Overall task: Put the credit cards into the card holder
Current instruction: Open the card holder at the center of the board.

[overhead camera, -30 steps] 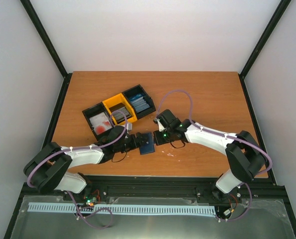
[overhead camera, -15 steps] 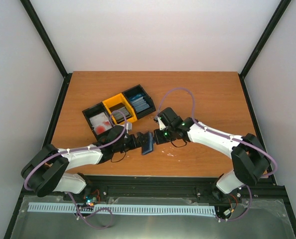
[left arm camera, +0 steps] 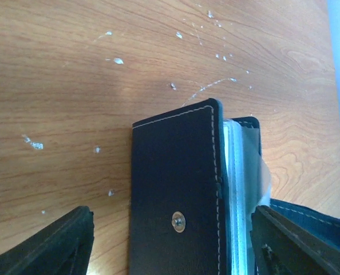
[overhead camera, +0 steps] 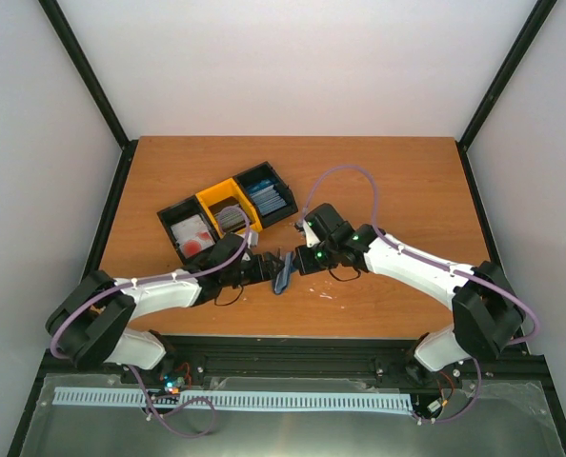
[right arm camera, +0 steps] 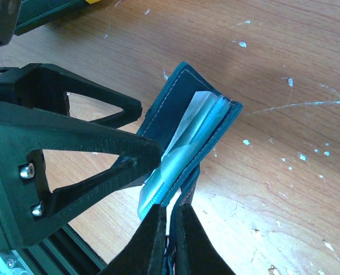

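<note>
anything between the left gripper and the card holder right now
Nothing visible. The card holder stands between the open fingers of the left gripper, with only bare table showing in the gap beside one finger. The right gripper pinches one of its covers, on the far side from the left arm.

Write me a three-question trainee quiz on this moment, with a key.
1. Fill in: the middle bin of the three is coloured ___.
2. True or false: the card holder lies flat and shut on the table.
3. The right gripper is: A) wide open above the bins; B) shut on a cover of the card holder; C) out of every view.

Key: 1 yellow; 2 false, it stands on edge, partly open; 3 B.
</note>
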`<action>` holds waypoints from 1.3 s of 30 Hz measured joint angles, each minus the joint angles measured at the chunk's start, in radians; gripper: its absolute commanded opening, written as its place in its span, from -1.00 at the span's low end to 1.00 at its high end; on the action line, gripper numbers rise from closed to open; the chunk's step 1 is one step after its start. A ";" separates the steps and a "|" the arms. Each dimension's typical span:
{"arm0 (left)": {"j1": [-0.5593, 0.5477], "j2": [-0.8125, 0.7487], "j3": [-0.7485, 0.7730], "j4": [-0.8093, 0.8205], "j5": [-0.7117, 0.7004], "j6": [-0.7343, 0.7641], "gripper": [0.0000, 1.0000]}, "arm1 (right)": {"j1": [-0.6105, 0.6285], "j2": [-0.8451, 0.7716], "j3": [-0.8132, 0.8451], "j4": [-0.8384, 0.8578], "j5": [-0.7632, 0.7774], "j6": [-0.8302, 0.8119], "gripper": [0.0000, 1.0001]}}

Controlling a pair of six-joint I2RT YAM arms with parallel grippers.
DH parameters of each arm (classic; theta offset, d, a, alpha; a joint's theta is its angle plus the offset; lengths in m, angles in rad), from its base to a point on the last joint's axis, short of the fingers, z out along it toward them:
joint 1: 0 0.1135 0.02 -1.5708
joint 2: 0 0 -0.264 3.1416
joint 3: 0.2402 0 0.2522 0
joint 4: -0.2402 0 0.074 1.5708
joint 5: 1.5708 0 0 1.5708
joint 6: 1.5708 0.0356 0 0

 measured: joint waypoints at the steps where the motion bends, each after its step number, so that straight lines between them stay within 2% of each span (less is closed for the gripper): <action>1: 0.000 0.004 0.005 -0.009 -0.002 0.004 0.45 | 0.000 0.000 0.000 -0.002 0.002 0.000 -0.94; 8: 0.000 0.039 0.037 -0.070 -0.016 0.024 0.02 | 0.000 0.000 0.000 -0.008 0.040 -0.002 -0.94; 9: 0.000 0.041 0.040 -0.077 -0.020 0.024 -0.02 | 0.000 0.000 0.000 -0.008 0.051 -0.002 -0.88; 13: 0.000 0.041 0.047 -0.108 -0.042 0.033 0.01 | -0.001 0.002 -0.003 -0.015 0.145 0.001 -0.17; 15: 0.000 0.040 0.050 -0.128 -0.061 0.032 0.05 | -0.001 0.005 -0.005 -0.023 0.197 -0.005 -0.04; 22: 0.000 0.040 0.050 -0.213 -0.151 0.011 0.04 | -0.001 0.011 -0.011 -0.028 0.260 -0.020 -0.15; 27: 0.000 0.040 0.050 -0.256 -0.192 -0.009 0.09 | -0.001 0.027 -0.010 -0.026 0.280 -0.021 0.09; 31: 0.000 0.024 0.048 -0.270 -0.203 -0.018 0.00 | -0.001 0.034 -0.009 -0.040 0.350 -0.024 0.09; 35: 0.000 -0.012 0.042 -0.260 -0.190 -0.013 -0.24 | 0.000 0.029 0.002 -0.045 0.374 -0.026 0.06; 39: 0.000 -0.021 0.039 -0.218 -0.143 0.000 -0.70 | 0.000 -0.026 0.003 -0.019 0.304 -0.032 -0.06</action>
